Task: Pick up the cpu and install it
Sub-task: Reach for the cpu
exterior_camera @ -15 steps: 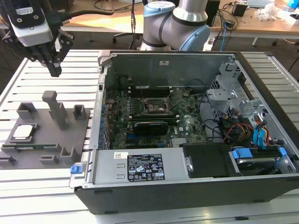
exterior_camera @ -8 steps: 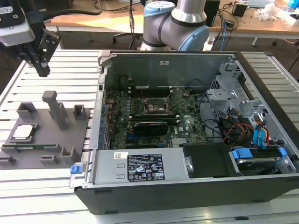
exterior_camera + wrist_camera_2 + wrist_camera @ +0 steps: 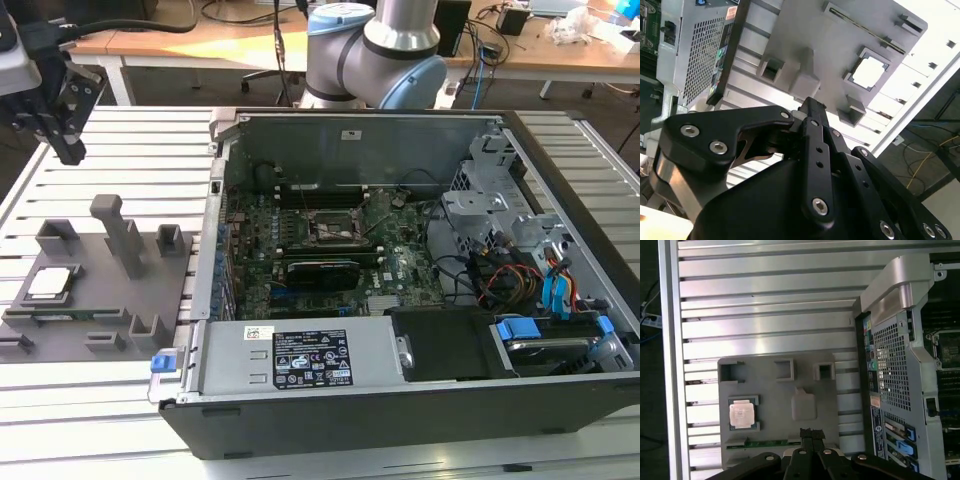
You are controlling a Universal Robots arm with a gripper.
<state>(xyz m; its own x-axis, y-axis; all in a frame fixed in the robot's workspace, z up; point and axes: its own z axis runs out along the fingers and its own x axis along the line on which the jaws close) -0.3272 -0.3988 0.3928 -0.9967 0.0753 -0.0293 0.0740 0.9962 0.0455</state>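
Exterior view: gripper [image 3: 68,148] at upper left of frame, above the slatted surface [image 3: 120,420]. The cpu [image 3: 52,283] lies well apart, in a recess of the grey tray [image 3: 110,310] at left. Open computer case [image 3: 400,420] at centre and right.
Second wrist view: fingers [image 3: 812,130] together, holding nothing; cpu [image 3: 868,73] in its recess beyond them.
First wrist view: cpu [image 3: 742,414] seated in tray, 1 green memory stick [image 3: 765,443] near it.

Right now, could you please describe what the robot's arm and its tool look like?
The arm is a silver-grey tube with light blue joint caps. A black cable leads to its pale grey wrist block. The tool is matte black, built of flat hinged links fastened with silver bolts, and narrows to a slim tip.
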